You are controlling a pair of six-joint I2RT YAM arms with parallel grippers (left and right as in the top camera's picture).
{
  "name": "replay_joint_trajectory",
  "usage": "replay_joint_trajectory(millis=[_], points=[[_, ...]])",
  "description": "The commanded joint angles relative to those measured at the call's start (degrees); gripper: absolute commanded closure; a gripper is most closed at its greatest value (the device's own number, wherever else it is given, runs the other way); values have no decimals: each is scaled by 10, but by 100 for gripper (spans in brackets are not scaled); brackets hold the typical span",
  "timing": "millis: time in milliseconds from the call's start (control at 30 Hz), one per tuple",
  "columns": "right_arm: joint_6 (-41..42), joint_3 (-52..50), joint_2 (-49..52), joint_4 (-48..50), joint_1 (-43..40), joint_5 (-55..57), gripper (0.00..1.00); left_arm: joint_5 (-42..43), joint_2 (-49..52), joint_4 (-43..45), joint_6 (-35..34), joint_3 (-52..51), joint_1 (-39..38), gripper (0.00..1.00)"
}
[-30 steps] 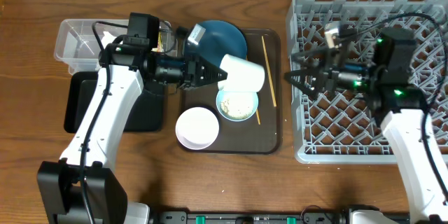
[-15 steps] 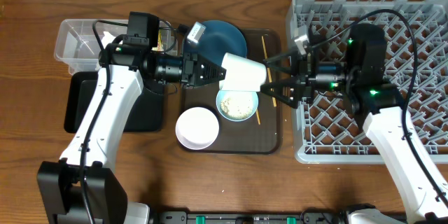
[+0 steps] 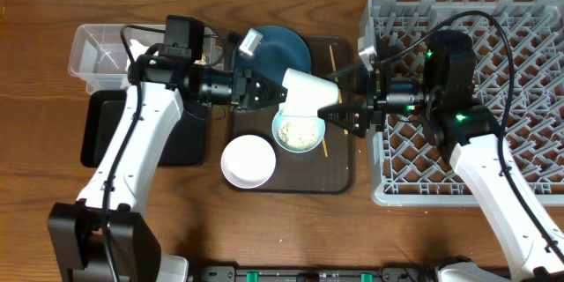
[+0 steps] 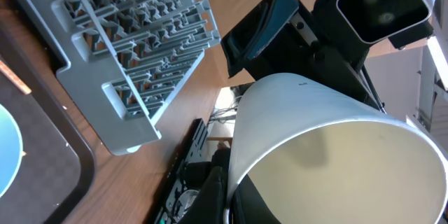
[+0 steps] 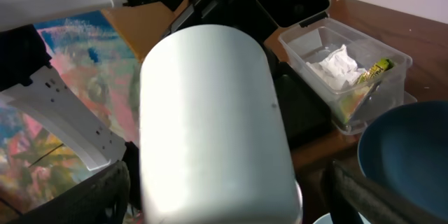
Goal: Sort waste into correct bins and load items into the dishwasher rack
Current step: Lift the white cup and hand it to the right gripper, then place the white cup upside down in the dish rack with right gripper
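My left gripper (image 3: 280, 96) is shut on the rim of the white cup (image 3: 306, 94) and holds it on its side above the brown tray; the pinched rim shows in the left wrist view (image 4: 231, 189). My right gripper (image 3: 334, 97) is open, its fingers on either side of the cup's base (image 5: 210, 112), with a gap showing on one side. The dark blue bowl (image 3: 278, 49), the pale blue bowl with crumbs (image 3: 298, 133), the white bowl (image 3: 248, 160) and a chopstick (image 3: 338, 88) lie on the tray. The clear tub (image 5: 381, 66) holds white tissue (image 5: 334, 63) and a yellow wrapper (image 5: 374, 68).
The grey dishwasher rack (image 3: 529, 18) fills the right side and also shows in the left wrist view (image 4: 133, 42). The black tray (image 3: 97, 128) lies at the left under my left arm, in front of the clear tub (image 3: 92, 53). The brown serving tray (image 3: 339, 174) sits in the middle.
My right gripper has moved left from over the rack to the cup, its open fingers now around the cup's base. My left gripper has held the cup nearly still.
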Motion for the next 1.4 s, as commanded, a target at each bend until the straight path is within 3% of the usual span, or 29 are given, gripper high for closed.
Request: replay_joint_trajectory(millis=[0, 167, 500, 700, 1033, 1200, 1367], points=[[-2, 9, 3, 5, 14, -2, 17, 14, 1, 1, 8, 7, -4, 94], [-2, 9, 4, 9, 20, -2, 23, 14, 1, 1, 8, 7, -4, 94], [-2, 9, 20, 14, 37, -2, 23, 14, 1, 1, 8, 7, -4, 94], [-1, 9, 27, 22, 36, -3, 38, 14, 1, 1, 8, 7, -4, 94], [11, 9, 26, 61, 21, -16, 46, 11, 1, 1, 8, 7, -4, 94], [28, 9, 26, 61, -4, -13, 46, -18, 1, -1, 10, 7, -4, 84], [96, 9, 26, 42, -56, 51, 45, -60, 1, -4, 10, 7, -4, 77]])
